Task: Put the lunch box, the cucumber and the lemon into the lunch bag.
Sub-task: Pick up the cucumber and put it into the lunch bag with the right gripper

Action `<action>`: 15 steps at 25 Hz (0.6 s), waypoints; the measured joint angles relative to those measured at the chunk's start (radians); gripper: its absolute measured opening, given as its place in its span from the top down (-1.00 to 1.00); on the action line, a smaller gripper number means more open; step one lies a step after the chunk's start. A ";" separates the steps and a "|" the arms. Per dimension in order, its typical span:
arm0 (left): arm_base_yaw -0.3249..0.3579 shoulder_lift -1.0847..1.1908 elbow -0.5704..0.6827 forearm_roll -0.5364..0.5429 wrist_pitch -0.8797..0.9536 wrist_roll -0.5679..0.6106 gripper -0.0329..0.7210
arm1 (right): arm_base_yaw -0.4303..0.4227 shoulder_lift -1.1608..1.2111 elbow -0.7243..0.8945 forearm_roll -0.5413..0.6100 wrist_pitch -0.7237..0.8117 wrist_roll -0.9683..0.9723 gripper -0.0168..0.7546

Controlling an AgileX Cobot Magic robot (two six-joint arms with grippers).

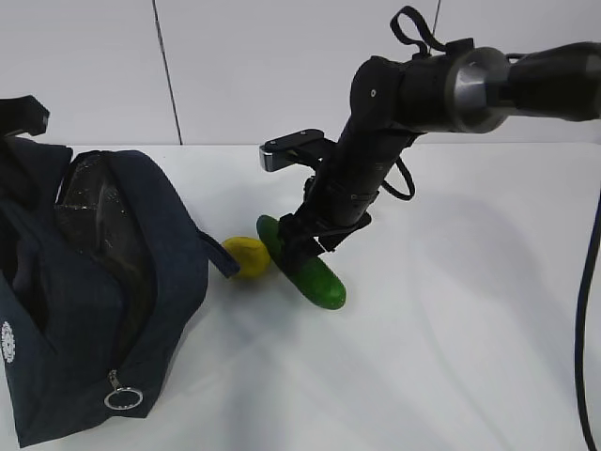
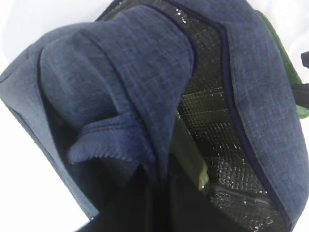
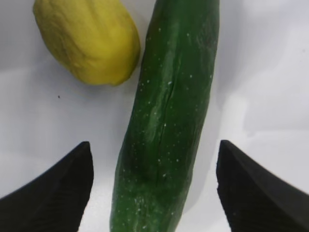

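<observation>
Right gripper [image 3: 154,188] stands wide open over the cucumber [image 3: 166,121], one finger on each side of it, neither touching as far as the wrist view shows. Cucumber runs up the middle of that frame, lying flat on the table [image 1: 451,310]. Lemon [image 3: 87,41] sits upper left there, just beside the cucumber's far end; whether they touch, cannot tell.

In the exterior view the cucumber [image 1: 315,272] lies lower centre, lemon [image 1: 247,256] to its left, bag [image 1: 84,310] at the left edge with its mouth open and silvery lining showing. Left gripper is only partly visible; it is closed, and its camera looks closely into the bag [image 2: 120,72], so it probably holds the fabric, though that cannot be confirmed. Something pale green shows inside near lower centre of that view, possibly the box lid; not certain.

Step in hand, my reading: grasp the cucumber.
- Descend until the fingers flank the widest part, tips near the table.
- Close across the short axis, near mid-length, so it does not swing.
- Skin looks smooth: firm grip.
- Avoid nudging the lemon; it could roll.
</observation>
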 joint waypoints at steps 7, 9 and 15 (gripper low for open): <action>0.000 0.000 0.000 0.000 0.000 0.000 0.93 | 0.000 0.037 -0.002 0.013 0.004 -0.014 -0.59; 0.000 0.000 0.000 0.000 0.000 0.000 0.93 | 0.000 0.043 -0.002 0.015 0.004 -0.015 -0.58; 0.000 0.000 0.000 0.000 0.000 0.001 0.93 | 0.000 0.045 -0.002 0.015 -0.005 -0.018 -0.48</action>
